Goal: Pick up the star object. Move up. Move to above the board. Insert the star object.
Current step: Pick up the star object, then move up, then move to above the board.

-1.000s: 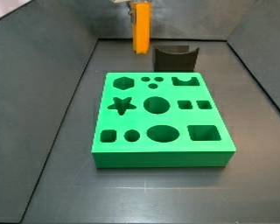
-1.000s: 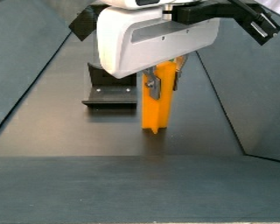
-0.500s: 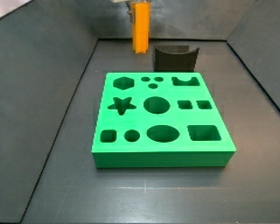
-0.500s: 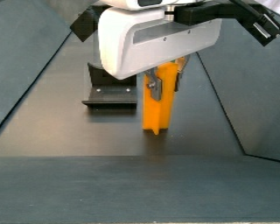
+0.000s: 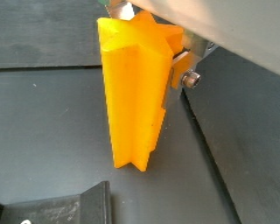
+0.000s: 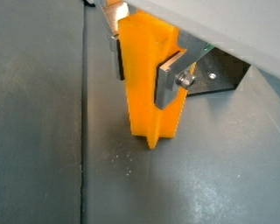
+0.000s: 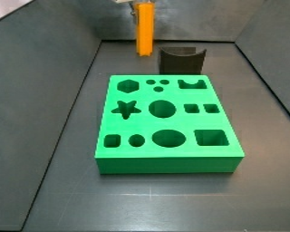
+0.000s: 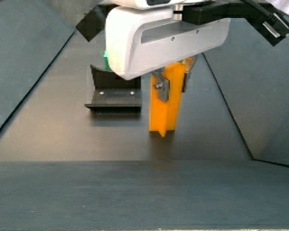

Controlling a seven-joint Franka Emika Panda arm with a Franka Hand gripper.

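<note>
Since the frames half a second and a second back, almost nothing has moved: the gripper (image 8: 168,86) sits a touch to the right in a side view, the star object (image 8: 165,101) with it. The gripper is closed on that orange star prism, silver finger plates (image 6: 171,78) pressed against its ridged sides in both wrist views (image 5: 130,92). The prism hangs upright, lower tip close to the dark floor (whether it touches, I cannot tell). In a side view it stands at the far end (image 7: 145,27), beyond the green board (image 7: 167,123) and just left of the fixture (image 7: 181,60). The board's star hole (image 7: 126,110) is unfilled.
</note>
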